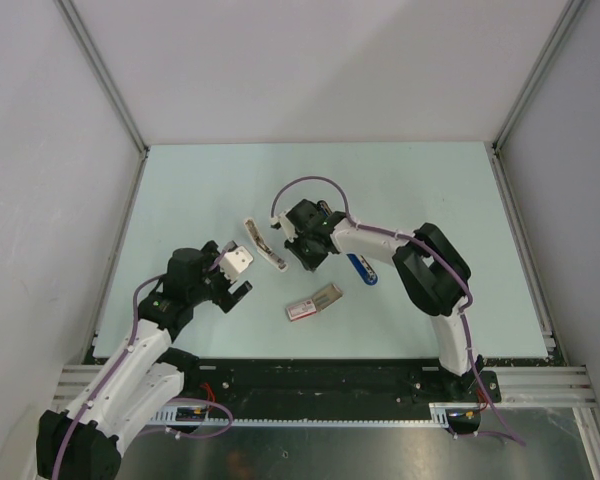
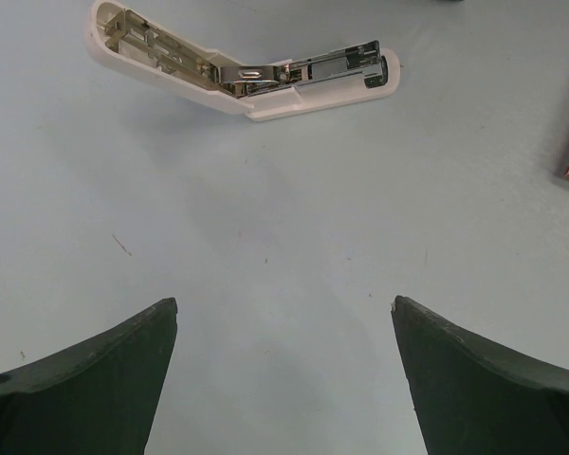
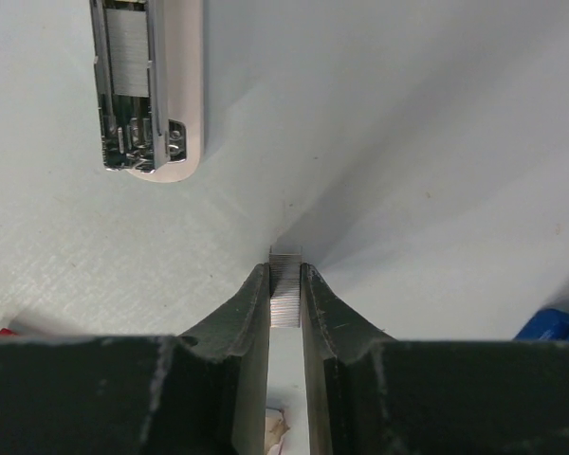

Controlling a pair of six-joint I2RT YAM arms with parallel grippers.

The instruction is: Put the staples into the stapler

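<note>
Right hand (image 3: 284, 273): clenched on a short strip of staples (image 3: 285, 301). The strip stands on edge between the fingers, its forward end just proud of the tips and low over the tabletop (image 3: 436, 142). Ahead and to one side lies the stapler (image 3: 152, 85), a pale-bodied one opened out at its hinge with the metal magazine channel exposed. Strip and stapler are near but apart. Whether the channel already holds anything cannot be told. A blue object (image 1: 361, 268) lies just beside the right hand, kind not determined. The box (image 1: 302, 309), its grey tray (image 1: 327, 295) partly out, sits nearer the arm bases. Left hand (image 2: 284, 318): released, jaws wide, empty, near the stapler. Assessment: staples are in grip and the stapler is open; seating the strip and closing the stapler remain.
</note>
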